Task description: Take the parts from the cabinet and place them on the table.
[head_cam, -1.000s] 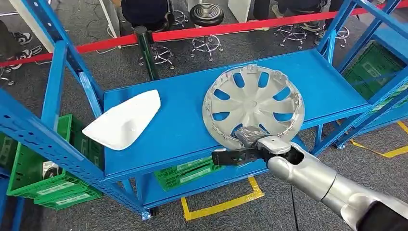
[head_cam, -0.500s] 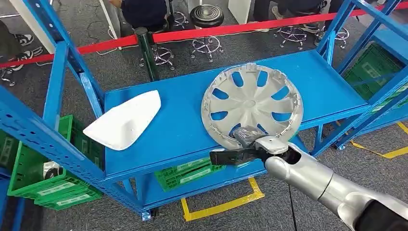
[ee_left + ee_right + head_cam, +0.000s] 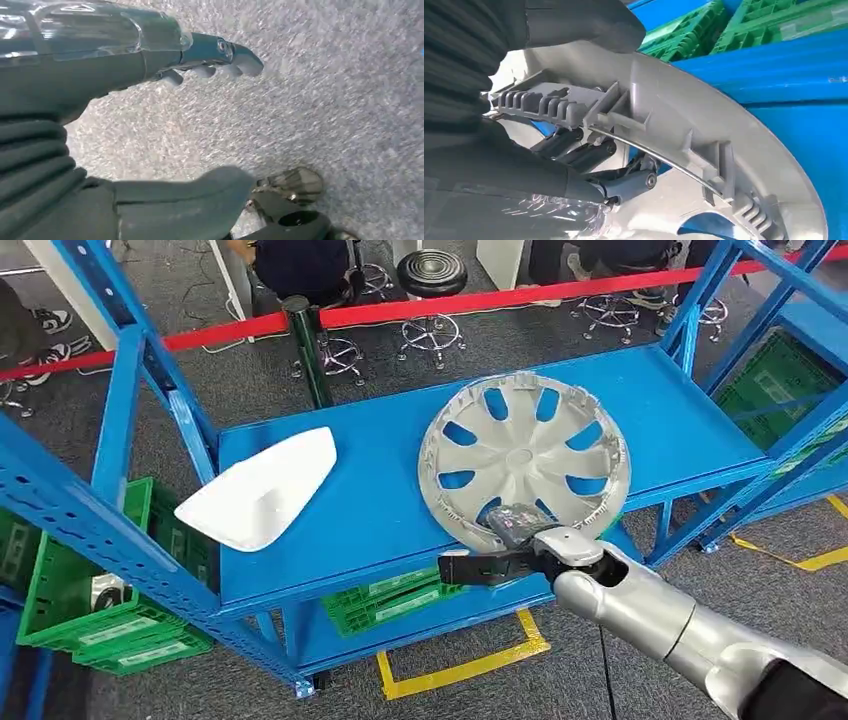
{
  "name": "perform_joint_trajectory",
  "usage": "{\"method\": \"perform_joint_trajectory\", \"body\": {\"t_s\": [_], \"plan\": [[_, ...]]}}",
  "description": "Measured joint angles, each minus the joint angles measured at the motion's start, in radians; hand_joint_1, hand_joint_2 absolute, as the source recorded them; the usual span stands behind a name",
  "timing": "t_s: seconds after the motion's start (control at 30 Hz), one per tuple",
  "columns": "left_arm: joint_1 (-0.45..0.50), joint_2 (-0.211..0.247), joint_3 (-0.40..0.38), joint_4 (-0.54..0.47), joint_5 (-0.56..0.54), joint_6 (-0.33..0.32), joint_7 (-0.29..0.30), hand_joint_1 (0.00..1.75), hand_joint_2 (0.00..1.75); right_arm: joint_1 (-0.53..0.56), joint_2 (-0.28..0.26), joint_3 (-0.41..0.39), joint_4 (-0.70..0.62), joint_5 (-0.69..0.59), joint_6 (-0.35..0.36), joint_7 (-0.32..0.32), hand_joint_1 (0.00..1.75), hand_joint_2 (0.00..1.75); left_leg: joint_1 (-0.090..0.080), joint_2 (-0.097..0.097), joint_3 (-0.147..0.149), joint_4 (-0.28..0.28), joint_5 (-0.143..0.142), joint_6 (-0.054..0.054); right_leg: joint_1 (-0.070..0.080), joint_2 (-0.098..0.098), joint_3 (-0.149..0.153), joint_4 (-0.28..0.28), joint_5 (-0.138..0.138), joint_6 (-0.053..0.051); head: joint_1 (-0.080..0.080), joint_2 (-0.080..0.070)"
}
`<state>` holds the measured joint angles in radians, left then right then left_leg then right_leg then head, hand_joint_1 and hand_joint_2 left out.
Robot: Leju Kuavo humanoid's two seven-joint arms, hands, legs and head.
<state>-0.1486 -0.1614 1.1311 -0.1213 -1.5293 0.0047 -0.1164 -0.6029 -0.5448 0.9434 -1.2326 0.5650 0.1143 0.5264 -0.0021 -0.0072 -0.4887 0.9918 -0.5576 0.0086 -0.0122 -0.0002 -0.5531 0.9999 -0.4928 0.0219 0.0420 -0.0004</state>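
Hubcap [image 3: 525,462] | silver, slotted, inner side up | right hand [image 3: 512,540] grips rim

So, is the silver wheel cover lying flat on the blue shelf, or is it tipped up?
Tipped. The wheel cover has its near rim raised off the blue shelf, where the right hand grips it; its far side seems to rest on the shelf.

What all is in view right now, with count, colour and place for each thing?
Hubcap: one, silver, right half of shelf, near edge gripped.
Panel part: one, white, left end of shelf.
Shelf rack: one, blue.
Crates: several, green, below and beside shelf.
Barrier tape: one, red, behind rack.
Stools: several, black, beyond tape.
Floor marks: yellow, under rack.
Right hand: grips hubcap rim.
Left hand: holds nothing, over grey floor.
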Motion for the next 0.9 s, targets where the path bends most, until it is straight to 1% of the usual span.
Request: {"method": "perform_joint_trajectory", "body": {"t_s": [0.07,0.1,0.13,0.17,0.2,0.23,0.27,0.3,0.37,0.4,0.43,0.5,0.67,0.8,0.9], "plan": [[0.001,-0.002,-0.005,0.0,-0.014,0.071,-0.053,0.0,1.75,0.042,-0.014,-0.014,-0.014,-0.005,-0.102,0.001,1.75,1.75,0.0,-0.007,-0.001,0.0,0.001,0.0,0.0,-0.005,0.001,0.0,-0.001,0.001,0.0,0.0],[0.003,-0.002,-0.012,0.0,-0.023,0.099,-0.069,0.0,1.75,0.07,-0.022,-0.025,-0.027,-0.01,-0.178,-0.004,1.75,1.75,0.0,-0.009,-0.002,0.0,0.001,0.001,0.0,-0.008,0.001,-0.001,-0.001,0.002,0.0,0.0],[0.004,-0.002,-0.017,0.0,-0.031,0.118,-0.076,0.0,1.75,0.098,-0.028,-0.042,-0.044,-0.012,-0.241,-0.013,1.75,1.75,0.0,-0.01,-0.003,0.0,0.001,0.001,0.0,-0.01,0.001,-0.001,-0.001,0.002,0.001,0.0],[0.005,-0.002,-0.018,0.0,-0.034,0.126,-0.076,0.0,1.75,0.125,-0.033,-0.063,-0.064,-0.012,-0.32,-0.022,1.75,1.75,0.0,-0.01,-0.003,0.0,0.001,0.001,0.0,-0.01,0.001,-0.001,-0.001,0.002,0.002,0.0],[0.006,-0.002,-0.018,0.0,-0.035,0.127,-0.074,0.0,1.75,0.15,-0.037,-0.089,-0.085,-0.011,-0.375,-0.032,1.75,1.75,0.0,-0.01,-0.004,0.0,0.001,0.001,0.0,-0.01,0.001,-0.001,-0.001,0.002,0.002,0.0],[0.006,-0.002,-0.018,0.0,-0.032,0.117,-0.067,0.0,1.75,0.176,-0.039,-0.116,-0.116,-0.008,-0.43,-0.043,1.75,1.75,0.0,-0.009,-0.004,0.0,0.001,0.001,0.0,-0.01,0.001,-0.001,-0.002,0.002,0.002,0.0],[0.006,-0.001,-0.018,0.0,-0.019,0.094,-0.057,0.0,1.75,0.197,-0.039,-0.142,-0.148,-0.004,-0.471,-0.055,1.75,1.75,0.0,-0.008,-0.004,0.0,0.001,0.001,0.0,-0.01,0.001,-0.001,-0.002,0.002,0.002,0.0],[0.006,-0.001,-0.018,0.0,0.008,0.054,-0.053,0.0,1.75,0.216,-0.039,-0.166,-0.176,0.0,-0.509,-0.069,1.75,1.75,0.0,-0.006,-0.004,0.0,0.001,0.001,0.0,-0.01,0.001,-0.001,-0.002,0.001,0.002,0.0],[0.006,0.001,-0.014,0.0,0.044,-0.032,-0.062,0.0,1.75,0.258,-0.036,-0.218,-0.231,0.005,-0.584,-0.118,1.75,1.75,0.0,-0.005,-0.004,0.0,0.001,0.002,0.0,-0.01,0.001,-0.001,-0.002,0.001,0.002,0.0],[0.006,0.001,-0.014,0.0,0.048,-0.048,-0.069,0.0,1.75,0.282,-0.032,-0.245,-0.264,0.01,-0.621,-0.144,1.75,1.75,0.0,-0.005,-0.005,0.0,0.001,0.002,0.0,-0.01,0.001,-0.001,-0.003,0.002,0.002,0.0],[0.006,0.001,-0.013,0.0,0.05,-0.05,-0.075,0.0,1.75,0.306,-0.026,-0.274,-0.304,0.016,-0.661,-0.17,1.75,1.75,0.0,-0.004,-0.005,0.0,0.001,0.002,0.0,-0.01,0.001,-0.001,-0.003,0.002,0.002,0.0],[0.006,0.003,-0.013,0.0,0.05,-0.051,-0.076,0.0,1.75,0.341,-0.015,-0.318,-0.368,0.026,-0.699,-0.195,1.75,1.75,0.0,0.0,-0.005,-0.001,0.001,0.002,0.0,-0.01,0.001,-0.002,-0.003,0.002,0.001,0.0],[0.006,0.007,-0.011,0.0,0.047,-0.049,-0.077,0.0,1.75,0.413,0.008,-0.408,-0.5,0.045,-0.746,-0.234,1.75,1.75,0.0,0.008,-0.005,-0.001,0.0,0.002,0.0,-0.004,0.001,-0.002,-0.003,0.002,0.001,0.0],[0.005,0.01,-0.007,0.0,0.044,-0.041,-0.08,0.0,1.75,0.454,0.037,-0.458,-0.603,0.064,-0.797,-0.292,1.75,1.75,0.0,0.009,-0.005,-0.001,0.0,0.003,0.0,-0.002,0.001,-0.002,-0.003,0.002,0.001,0.0],[0.005,0.011,-0.006,0.0,0.042,-0.039,-0.081,0.0,1.75,0.477,0.059,-0.478,-0.672,0.075,-0.806,-0.324,1.75,1.75,0.0,0.01,-0.004,-0.001,0.0,0.003,0.0,-0.001,0.001,-0.002,-0.003,0.002,0.001,0.0]]}}
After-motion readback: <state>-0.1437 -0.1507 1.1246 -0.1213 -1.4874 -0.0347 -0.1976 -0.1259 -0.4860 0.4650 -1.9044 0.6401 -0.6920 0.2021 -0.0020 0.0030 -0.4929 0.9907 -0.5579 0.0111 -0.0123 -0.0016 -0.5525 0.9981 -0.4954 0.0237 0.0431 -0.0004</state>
